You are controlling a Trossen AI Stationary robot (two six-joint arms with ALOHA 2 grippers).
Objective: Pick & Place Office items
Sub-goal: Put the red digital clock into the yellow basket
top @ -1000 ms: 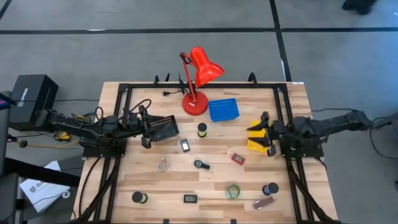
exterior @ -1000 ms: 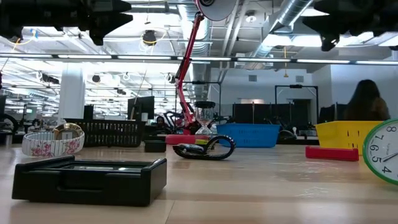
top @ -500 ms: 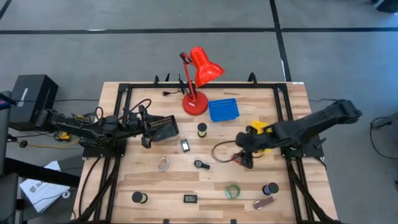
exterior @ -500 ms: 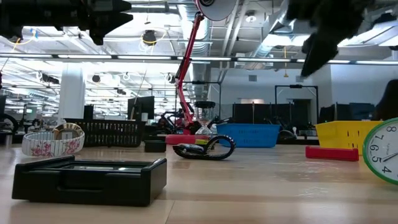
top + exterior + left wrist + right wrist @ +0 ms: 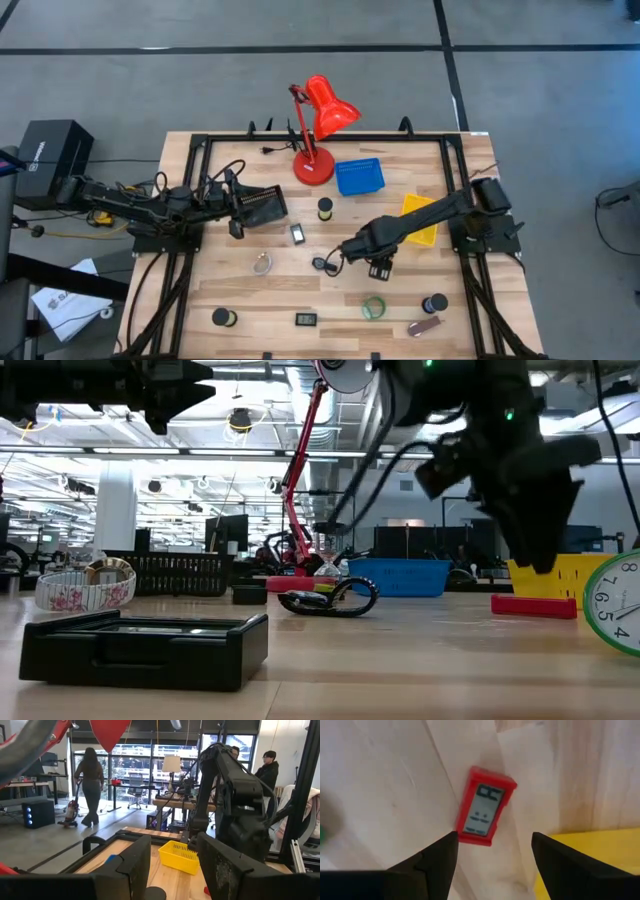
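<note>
A small red oblong with a grey display lies flat on the wooden table; in the low view the red oblong sits in front of the yellow tray. My right gripper hangs open above it, pointing down, a finger on either side and clear of it; in the high view my right gripper hides the oblong. My left gripper waits open near the table's left edge, beside the black tray. Other office items lie scattered: a black-capped sand timer, a green-rimmed clock, a maroon oblong.
The yellow tray lies just right of my right gripper, the blue tray and the red desk lamp toward the far edge. A black-capped sand timer, a small black oblong and a black looped piece lie near.
My right arm has swung from the table's right edge by the yellow tray toward the table's middle and tipped its gripper down, ending over the red oblong. Nothing on the table has moved.
</note>
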